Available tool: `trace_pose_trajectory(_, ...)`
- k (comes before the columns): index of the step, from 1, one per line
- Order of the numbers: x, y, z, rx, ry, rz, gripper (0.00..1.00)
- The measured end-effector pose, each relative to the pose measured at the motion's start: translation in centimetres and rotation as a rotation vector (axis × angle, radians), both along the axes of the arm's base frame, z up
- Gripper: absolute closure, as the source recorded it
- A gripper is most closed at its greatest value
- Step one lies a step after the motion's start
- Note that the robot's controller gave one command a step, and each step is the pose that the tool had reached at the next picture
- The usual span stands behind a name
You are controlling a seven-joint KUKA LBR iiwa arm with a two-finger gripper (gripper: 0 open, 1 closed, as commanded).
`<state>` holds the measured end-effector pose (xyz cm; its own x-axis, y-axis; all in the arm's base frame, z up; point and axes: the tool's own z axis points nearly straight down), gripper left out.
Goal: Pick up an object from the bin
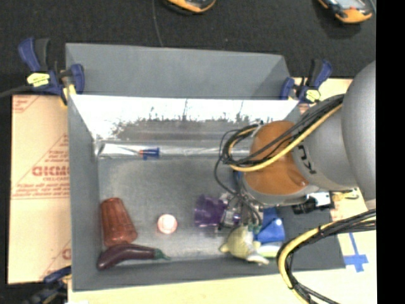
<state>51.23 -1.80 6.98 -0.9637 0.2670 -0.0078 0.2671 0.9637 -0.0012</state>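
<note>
The grey bin (82, 170) has the arm's orange wrist cover (275, 163) over its right end, and the pincer (239, 213) sits low beneath it; I cannot tell whether it is wide or narrow. A brown-red cup (117, 221) and a dark aubergine (126, 256) lie close together, to the view's left of it. The purple plastic thing (205, 211) lies just beside the pincer on that side, so a grasp likely needs a sideways shift. A blue piece (273, 230) and a pale lump (243, 246) lie just below. A pink ball (167, 223) sits beyond the purple thing.

bin (177, 182): matt scuffed metal | red cup (117, 221): translucent plastic | aubergine (126, 255): glossy
</note>
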Motion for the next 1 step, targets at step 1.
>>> trace_pose_trajectory(1, 0.0, 0.0, 0.0, 0.0, 0.0, 0.001, 1.0)
